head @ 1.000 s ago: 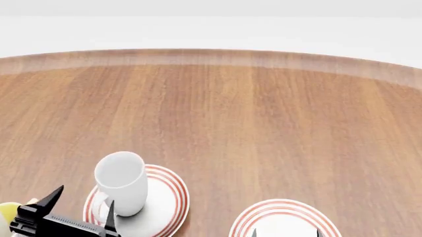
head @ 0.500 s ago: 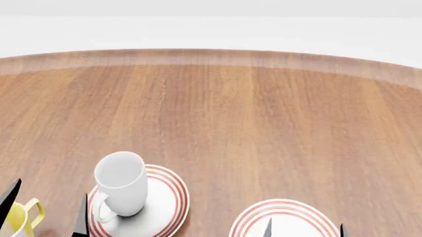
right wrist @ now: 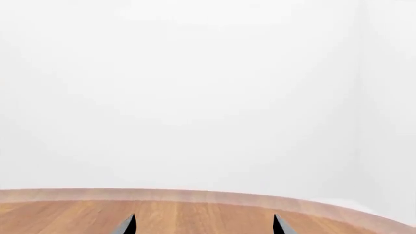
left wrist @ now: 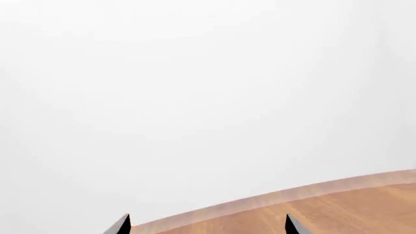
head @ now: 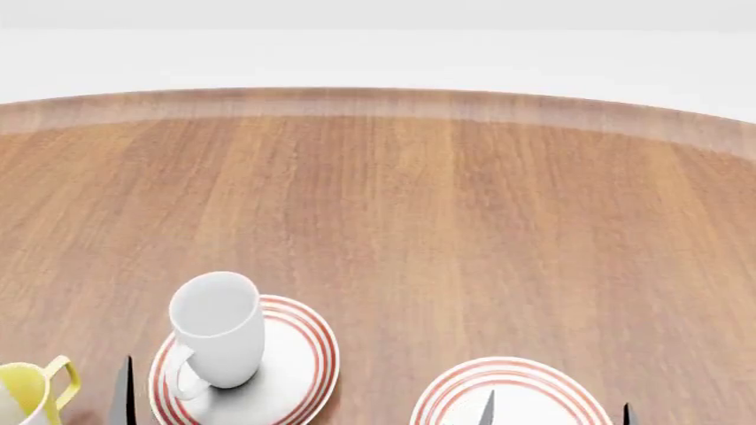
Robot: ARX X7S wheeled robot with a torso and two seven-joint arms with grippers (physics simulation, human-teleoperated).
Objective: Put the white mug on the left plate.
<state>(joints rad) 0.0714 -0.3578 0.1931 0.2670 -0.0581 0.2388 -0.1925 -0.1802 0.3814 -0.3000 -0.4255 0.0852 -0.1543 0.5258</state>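
**Two plates, one mug already seated**

Two ringed plates lay near the front edge of the wooden surface (head: 449, 204) in the head view. The white mug (head: 219, 329) stood upright on the left plate (head: 301, 359), set toward that plate's far left side, so that its base covered part of the red rings there. Its loop handle pointed toward the robot and slightly left. Nothing gripped the mug; it stood free.

Just left of that plate, a smaller mug with a yellow handle (head: 30, 390) sat at the picture's corner, cut off by the frame. The right plate (head: 514, 376) lay well apart from the left one, its near half out of view.

Only fingertips of the hands showed. In the head view a single dark tip of the left hand (head: 120, 394) rose between the yellow-handled mug and the left plate, touching neither that could be seen. Two dark tips of the right hand (head: 555, 412) stood over the right plate.

Both wrist views told the rest (each looked out across the surface edge toward a plain white backdrop). The left hand (left wrist: 206, 225) had its two tips spread wide with nothing between them, and the right hand (right wrist: 202, 225) was the same: fingers parted, empty. Neither wrist view caught a mug or a plate.
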